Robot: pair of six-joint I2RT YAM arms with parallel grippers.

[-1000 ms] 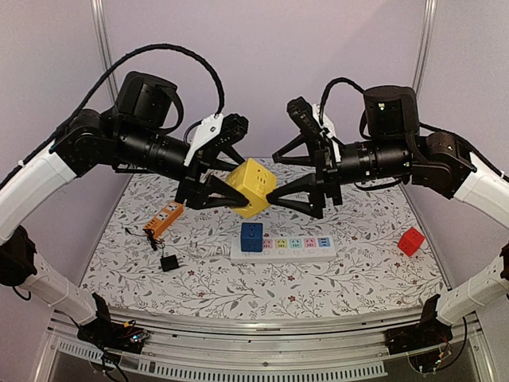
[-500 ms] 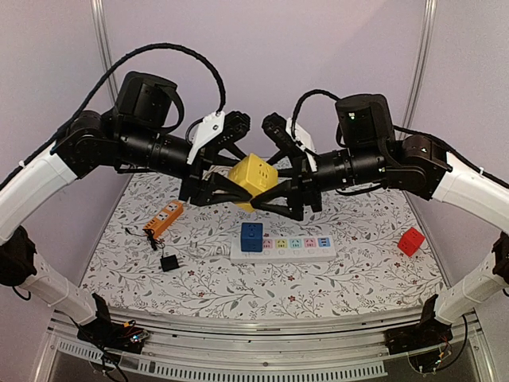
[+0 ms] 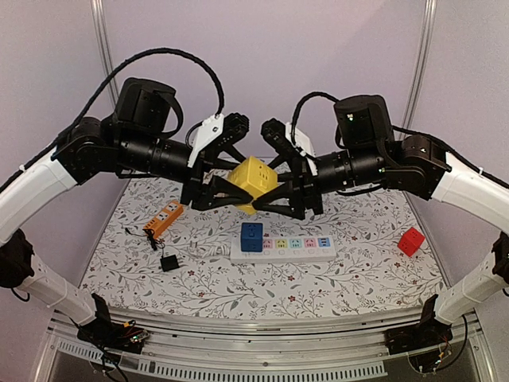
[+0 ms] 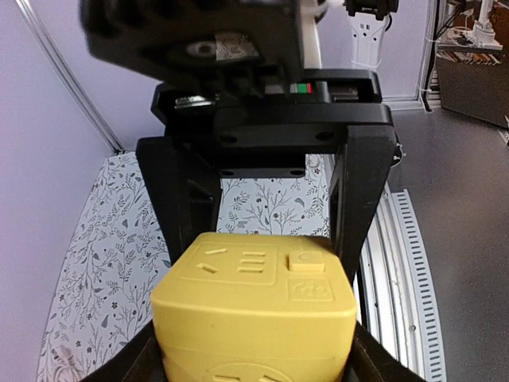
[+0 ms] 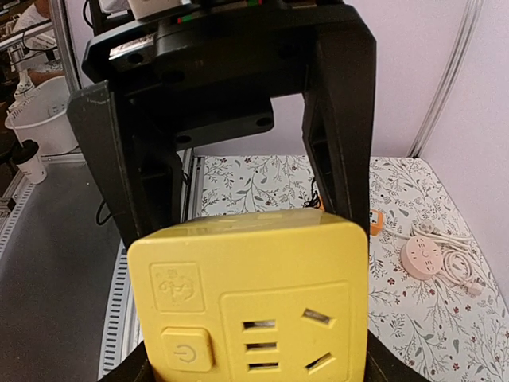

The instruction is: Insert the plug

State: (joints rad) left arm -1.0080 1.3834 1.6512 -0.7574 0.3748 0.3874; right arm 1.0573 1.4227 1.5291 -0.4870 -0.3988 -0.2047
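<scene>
Floral table point(image 3: 374, 270) fills the lower frame; above it, at centre, my left pincer point(image 3: 237, 188) and right pincer point(image 3: 269, 191) both pinch the yellow socket cube point(image 3: 254, 177).

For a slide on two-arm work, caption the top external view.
Left end effector and right end effector both grip a yellow cube adapter above the power strip.

floral table point(image 3: 350, 278), white power strip point(image 3: 296, 251) mid-table, orange socket point(image 3: 165, 218) left, black adapter point(image 3: 169, 263), red cube point(image 3: 411, 240) right

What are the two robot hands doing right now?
Left gripper: fingers closed on the yellow plastic cube socket.
Right gripper: fingers closed on the same cube.
</scene>
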